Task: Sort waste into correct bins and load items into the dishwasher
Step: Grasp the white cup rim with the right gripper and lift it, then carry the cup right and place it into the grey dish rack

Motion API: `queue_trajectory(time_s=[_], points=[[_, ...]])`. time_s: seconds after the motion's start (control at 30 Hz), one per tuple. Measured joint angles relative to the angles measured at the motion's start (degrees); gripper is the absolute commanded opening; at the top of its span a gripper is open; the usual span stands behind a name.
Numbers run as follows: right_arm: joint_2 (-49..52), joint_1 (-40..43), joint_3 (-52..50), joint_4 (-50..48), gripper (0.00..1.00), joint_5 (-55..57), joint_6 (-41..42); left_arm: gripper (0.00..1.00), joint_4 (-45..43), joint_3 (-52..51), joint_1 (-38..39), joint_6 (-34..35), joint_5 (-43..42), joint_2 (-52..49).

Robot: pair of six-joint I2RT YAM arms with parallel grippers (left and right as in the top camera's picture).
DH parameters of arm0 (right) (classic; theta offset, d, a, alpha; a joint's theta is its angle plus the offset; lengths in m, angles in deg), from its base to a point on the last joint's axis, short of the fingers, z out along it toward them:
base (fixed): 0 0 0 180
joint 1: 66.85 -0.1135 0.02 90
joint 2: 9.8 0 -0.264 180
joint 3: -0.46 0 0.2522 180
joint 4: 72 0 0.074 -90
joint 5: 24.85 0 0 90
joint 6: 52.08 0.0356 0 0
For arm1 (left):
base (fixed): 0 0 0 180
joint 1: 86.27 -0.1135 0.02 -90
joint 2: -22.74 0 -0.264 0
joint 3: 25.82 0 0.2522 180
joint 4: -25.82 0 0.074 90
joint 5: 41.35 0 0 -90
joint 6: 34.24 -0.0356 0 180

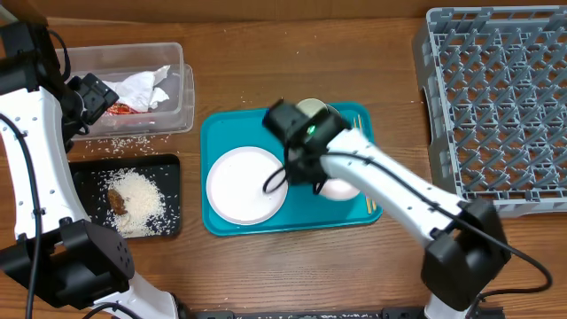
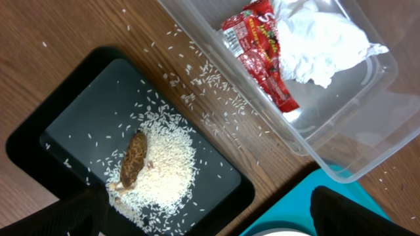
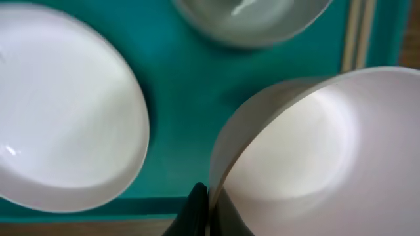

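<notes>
My right gripper (image 1: pixel 306 170) (image 3: pixel 209 208) is shut on the rim of the small white bowl (image 1: pixel 339 188) (image 3: pixel 315 151), over the teal tray. The round white plate (image 1: pixel 245 184) (image 3: pixel 59 111) lies left of it. The grey-green bowl (image 1: pixel 312 108) (image 3: pixel 252 19) sits at the tray's far side, and the chopsticks (image 1: pixel 369 202) (image 3: pixel 357 36) lie along its right edge. My left gripper (image 1: pixel 89 96) (image 2: pixel 210 223) is open and empty above the bins. The clear tub (image 1: pixel 182 97) (image 2: pixel 367 118) holds a white napkin (image 2: pixel 321 39) and a red wrapper (image 2: pixel 262 56). The black tray (image 1: pixel 89 177) (image 2: pixel 79 124) holds rice (image 2: pixel 164 170) and a brown lump (image 2: pixel 134 157).
The grey dish rack (image 1: pixel 500 97) stands at the right. The teal tray (image 1: pixel 221 133) sits mid-table. Loose rice grains (image 1: pixel 124 142) (image 2: pixel 216 105) lie on the wood between tub and black tray.
</notes>
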Motion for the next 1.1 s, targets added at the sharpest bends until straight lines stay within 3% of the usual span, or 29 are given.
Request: queue_trajectory(time_s=[0.2, 0.37, 0.53, 0.8, 0.97, 1.1], points=[[-1.2, 10.9, 9.9, 1.6, 0.04, 3.0, -4.2, 1.00, 0.0, 0.0, 0.0, 0.0, 0.0, 0.0], [-4.0, 28.2, 15.8, -0.7, 0.04, -1.3, -12.6, 1.00, 0.0, 0.0, 0.0, 0.0, 0.0, 0.0], [-6.9, 51.0, 17.4, -7.6, 0.04, -16.2, -23.2, 1.00, 0.0, 0.0, 0.0, 0.0, 0.0, 0.0], [-5.0, 79.4, 17.4, -22.4, 0.04, -38.3, -28.3, 1.00, 0.0, 0.0, 0.0, 0.0, 0.0, 0.0], [-0.8, 88.5, 17.4, -30.2, 0.04, -47.0, -29.0, 1.00, 0.0, 0.0, 0.0, 0.0, 0.0, 0.0], [3.9, 91.0, 17.4, -34.6, 0.04, -50.9, -29.2, 1.00, 0.0, 0.0, 0.0, 0.0, 0.0, 0.0]])
